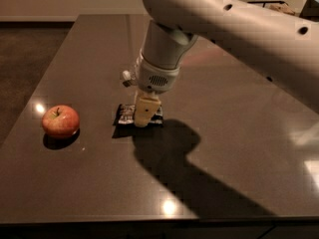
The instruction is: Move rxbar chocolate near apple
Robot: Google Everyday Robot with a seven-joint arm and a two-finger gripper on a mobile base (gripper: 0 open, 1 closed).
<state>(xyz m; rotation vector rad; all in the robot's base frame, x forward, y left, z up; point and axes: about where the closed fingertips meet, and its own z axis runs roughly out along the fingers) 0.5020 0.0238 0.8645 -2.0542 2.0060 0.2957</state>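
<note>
The rxbar chocolate [124,115], a flat bar in a black wrapper with pale lettering, is held just above the dark table [89,183], left of centre. My gripper [143,119] comes down on it from above and is shut on it, its tan fingers [145,108] covering the bar's middle. The red-and-yellow apple [60,121] with a short stem stands on the table to the left, about one bar's length from the bar's near end.
A clear plastic water bottle [127,76] lies behind the gripper, mostly hidden by the arm's wrist. The large white arm [234,29] spans the upper right. The table's front edge runs along the bottom, its left edge just beyond the apple.
</note>
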